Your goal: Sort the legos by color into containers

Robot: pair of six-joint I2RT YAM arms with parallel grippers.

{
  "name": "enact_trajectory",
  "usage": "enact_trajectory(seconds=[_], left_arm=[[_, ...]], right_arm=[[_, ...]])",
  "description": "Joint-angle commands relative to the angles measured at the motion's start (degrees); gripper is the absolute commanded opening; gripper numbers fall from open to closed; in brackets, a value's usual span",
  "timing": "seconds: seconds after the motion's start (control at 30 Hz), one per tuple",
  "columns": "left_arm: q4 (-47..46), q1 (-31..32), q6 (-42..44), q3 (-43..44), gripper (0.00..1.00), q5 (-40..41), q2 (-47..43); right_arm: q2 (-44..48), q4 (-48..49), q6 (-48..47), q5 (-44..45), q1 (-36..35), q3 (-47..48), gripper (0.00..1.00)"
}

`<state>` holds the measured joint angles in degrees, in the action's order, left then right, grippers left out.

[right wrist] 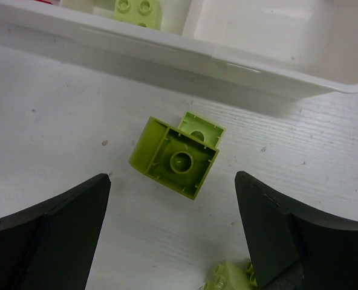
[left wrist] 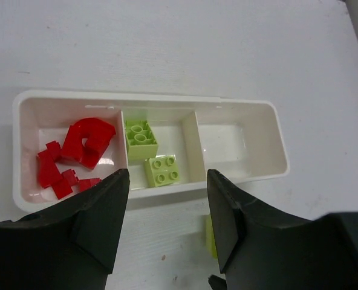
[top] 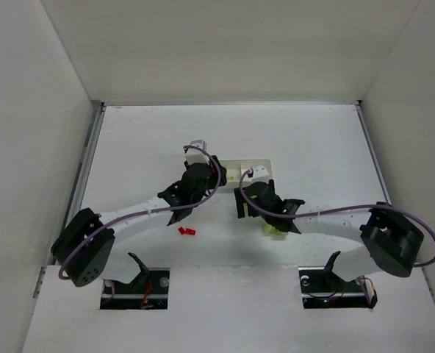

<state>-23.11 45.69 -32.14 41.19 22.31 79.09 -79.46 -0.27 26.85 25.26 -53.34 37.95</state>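
The containers are three compartments of a long white tray [left wrist: 149, 98]. Several red legos [left wrist: 76, 154] lie in its left compartment, two yellow-green legos [left wrist: 150, 152] in the middle one, and the right one [left wrist: 233, 145] holds nothing. My left gripper [left wrist: 167, 175] hangs open over the tray's near wall, nothing between its fingers. My right gripper [right wrist: 172, 175] stands wide open above an upside-down yellow-green lego [right wrist: 176, 158] on the table, with a smaller one [right wrist: 200, 128] touching its far side. Another yellow-green lego [right wrist: 233, 277] lies by the right finger.
Two red legos lie loose on the table in front of the left arm. Yellow-green bricks [top: 275, 229] show beside the right arm. Both grippers [top: 214, 170] [top: 256, 200] cover most of the tray [top: 236, 163]. White walls enclose the table.
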Motion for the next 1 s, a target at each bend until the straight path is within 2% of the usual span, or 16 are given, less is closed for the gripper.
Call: enact_trajectory(seconds=[0.0, 0.43, 0.7, 0.83, 0.97], left_arm=[[-1.94, -0.21, -3.01, -3.3, 0.52, -1.04, -4.2], [-0.35, 0.23, -7.14, -11.3, 0.52, -3.41, -10.88], [0.17, 0.58, -7.41, -12.27, 0.52, -4.02, -11.85], [0.35, 1.02, -8.11, -13.67, 0.51, -4.38, -12.46], [0.52, 1.11, -9.96, -15.26, 0.51, -4.81, -13.78]], right_arm=[[-3.23, -1.31, -3.03, 0.49, -0.58, 4.31, 0.9], [-10.45, -0.69, -2.24, 5.85, -0.4, 7.48, 0.74], [-9.75, -0.08, -0.49, 9.46, -1.45, 7.75, 0.64], [-8.34, 1.06, 0.13, 9.9, -1.81, 7.14, 0.52], [-6.85, 2.03, 1.62, 9.46, -1.89, 6.08, 0.47]])
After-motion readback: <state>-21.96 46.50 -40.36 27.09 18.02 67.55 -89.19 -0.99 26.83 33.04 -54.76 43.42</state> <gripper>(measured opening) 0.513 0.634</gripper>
